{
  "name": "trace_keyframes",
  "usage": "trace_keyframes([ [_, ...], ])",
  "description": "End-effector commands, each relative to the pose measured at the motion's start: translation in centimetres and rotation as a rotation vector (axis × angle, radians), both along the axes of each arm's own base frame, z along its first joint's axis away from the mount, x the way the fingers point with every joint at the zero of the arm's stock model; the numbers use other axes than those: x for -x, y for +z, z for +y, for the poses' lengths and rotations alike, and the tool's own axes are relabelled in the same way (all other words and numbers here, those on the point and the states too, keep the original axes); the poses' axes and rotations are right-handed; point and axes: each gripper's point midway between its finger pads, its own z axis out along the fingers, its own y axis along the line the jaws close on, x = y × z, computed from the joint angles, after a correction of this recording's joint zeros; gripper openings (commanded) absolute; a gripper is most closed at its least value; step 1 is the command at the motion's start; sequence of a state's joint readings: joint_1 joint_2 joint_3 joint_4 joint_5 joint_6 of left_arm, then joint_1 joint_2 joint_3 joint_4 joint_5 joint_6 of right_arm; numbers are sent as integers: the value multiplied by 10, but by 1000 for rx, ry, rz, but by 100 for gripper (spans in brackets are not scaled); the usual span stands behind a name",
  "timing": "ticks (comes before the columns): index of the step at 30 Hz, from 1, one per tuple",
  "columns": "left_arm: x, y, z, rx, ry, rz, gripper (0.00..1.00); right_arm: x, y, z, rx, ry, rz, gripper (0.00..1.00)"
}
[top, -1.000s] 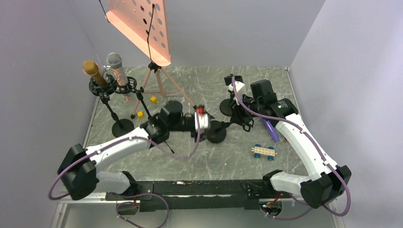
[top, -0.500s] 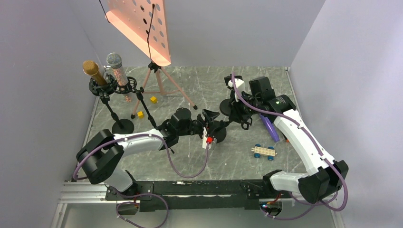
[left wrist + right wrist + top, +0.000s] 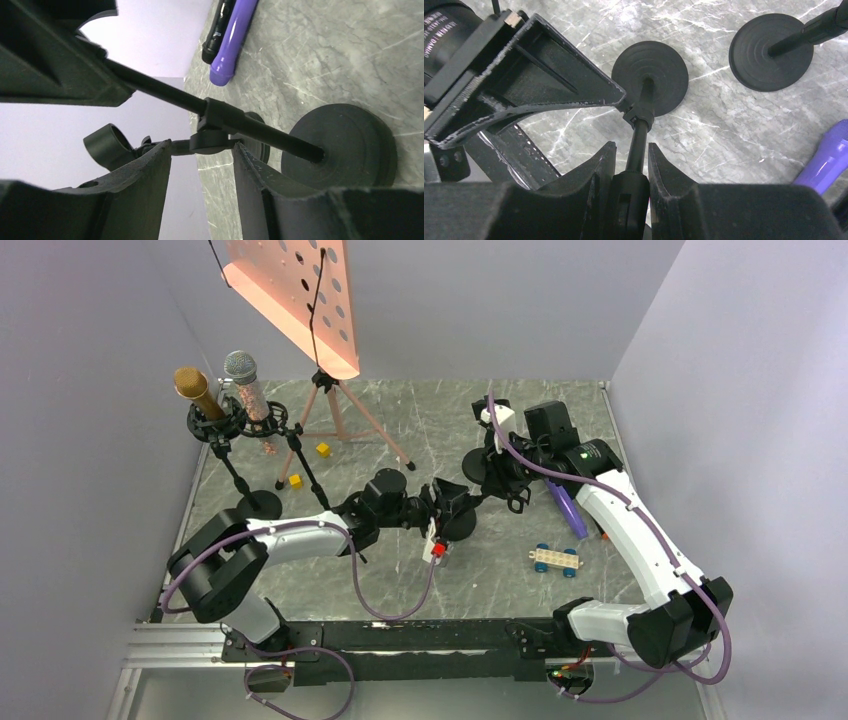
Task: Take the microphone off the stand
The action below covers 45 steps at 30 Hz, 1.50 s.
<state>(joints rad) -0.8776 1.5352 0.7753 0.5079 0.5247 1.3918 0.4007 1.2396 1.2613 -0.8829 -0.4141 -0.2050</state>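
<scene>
Though its top hidden, stand [image 3: 650, 75] clamped in right gripper [image 3: 631, 146], left gripper [image 3: 202, 147] half-open astride.

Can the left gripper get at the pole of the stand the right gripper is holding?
Probably yes. The left gripper is open, right at the collar on the stand pole, above the round base, with nothing between. The right gripper grips higher up, clear of that spot.

Black stand [image 3: 663, 70], purple microphone [image 3: 824, 161], grey white-veined table [image 3: 734, 131].
</scene>
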Motion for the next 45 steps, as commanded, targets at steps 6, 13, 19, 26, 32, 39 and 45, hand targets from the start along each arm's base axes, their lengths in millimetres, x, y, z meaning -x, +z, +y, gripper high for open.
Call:
trace_keyframes([
  [6,11,7,-20,-6,-111,-72,47,0,13,17,-90,32,1,0],
  [13,-8,8,-16,11,35,12,23,2,13,15,-84,32,0,0],
  [19,-17,12,-5,40,164,173,7,3,14,14,-82,32,-4,0],
  [26,10,29,-9,-26,167,1004,0,2,15,13,-80,31,-10,0],
  [32,38,44,-20,-71,83,1529,0,2,15,13,-82,29,-13,0],
  [39,35,42,-16,-1,136,1563,26,3,17,12,-83,29,-21,0],
  [45,29,44,-6,40,143,1135,49,4,15,13,-89,26,-21,0],
])
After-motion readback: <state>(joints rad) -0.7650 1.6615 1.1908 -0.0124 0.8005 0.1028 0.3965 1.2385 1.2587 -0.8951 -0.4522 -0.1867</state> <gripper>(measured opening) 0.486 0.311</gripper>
